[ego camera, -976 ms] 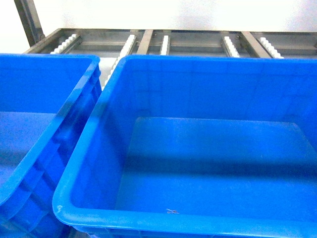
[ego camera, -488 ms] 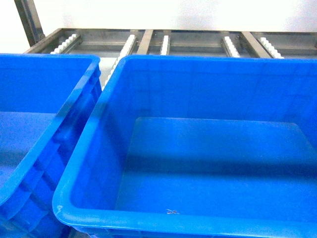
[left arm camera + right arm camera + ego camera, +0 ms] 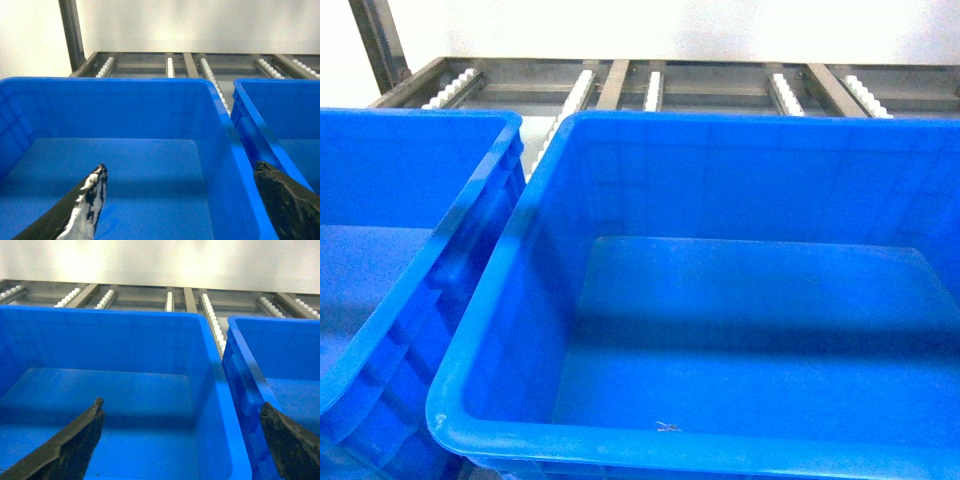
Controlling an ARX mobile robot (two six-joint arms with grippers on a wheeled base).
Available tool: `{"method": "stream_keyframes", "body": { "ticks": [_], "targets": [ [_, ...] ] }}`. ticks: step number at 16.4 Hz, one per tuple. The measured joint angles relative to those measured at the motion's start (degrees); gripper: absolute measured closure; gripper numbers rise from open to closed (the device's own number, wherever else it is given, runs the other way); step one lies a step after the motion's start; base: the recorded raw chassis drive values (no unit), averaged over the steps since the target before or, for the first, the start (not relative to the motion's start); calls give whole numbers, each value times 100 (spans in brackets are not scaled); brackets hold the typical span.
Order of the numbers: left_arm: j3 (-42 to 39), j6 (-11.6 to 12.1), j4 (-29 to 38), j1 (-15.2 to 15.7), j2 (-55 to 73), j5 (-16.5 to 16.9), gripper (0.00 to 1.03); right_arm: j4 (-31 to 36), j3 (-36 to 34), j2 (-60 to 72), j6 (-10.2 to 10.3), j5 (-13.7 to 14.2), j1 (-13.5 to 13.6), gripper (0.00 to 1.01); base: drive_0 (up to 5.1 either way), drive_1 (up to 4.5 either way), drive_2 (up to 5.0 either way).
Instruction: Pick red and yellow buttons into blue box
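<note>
Head view: blue box (image 3: 490, 330) bare, no buttons visible. My left gripper (image 3: 177, 200) and right gripper (image 3: 180, 440) spread wide, holding nothing, staged for a pick.

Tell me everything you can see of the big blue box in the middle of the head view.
The blue box is a deep crate of glossy blue plastic with tall smooth walls and a thick rolled rim. It sits upright, open at the top, and its visible floor is bare, with no buttons. A second blue crate stands close at its left; a metal roller rack lies behind.
</note>
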Motion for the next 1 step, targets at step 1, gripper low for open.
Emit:
{"method": "stream_keyframes", "body": {
  "ticks": [1],
  "targets": [
    [0,0,0,0,0,0,11,0,0,0,0,0,0,3,0,0,0]
  ]
}}
